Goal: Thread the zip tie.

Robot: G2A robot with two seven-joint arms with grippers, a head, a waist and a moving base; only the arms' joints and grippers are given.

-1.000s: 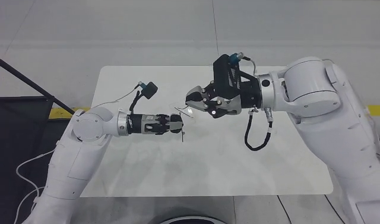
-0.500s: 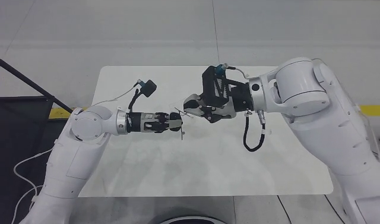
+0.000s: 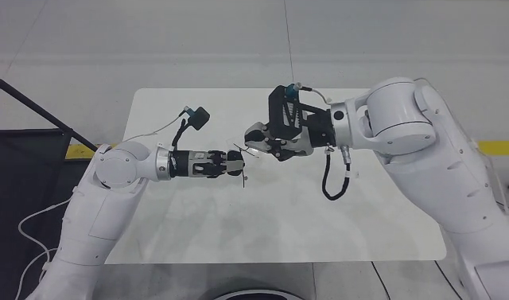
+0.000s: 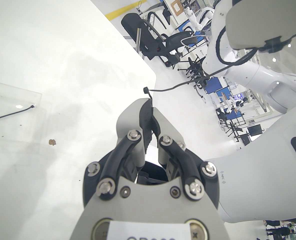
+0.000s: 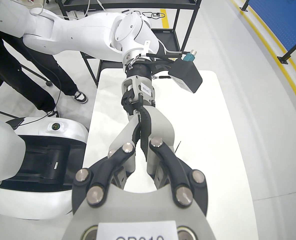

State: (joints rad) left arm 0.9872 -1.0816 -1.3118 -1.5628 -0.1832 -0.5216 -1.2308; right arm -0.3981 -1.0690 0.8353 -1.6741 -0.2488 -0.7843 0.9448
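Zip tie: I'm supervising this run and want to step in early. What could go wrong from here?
The zip tie is thin and pinched only at the tips of the left gripper, so a push could twist its head away. The right gripper sits very close; they might collide.

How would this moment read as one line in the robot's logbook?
left gripper shut on zip tie, head poking out | right gripper shut, tips near the left's | both above table | threaded: cannot tell
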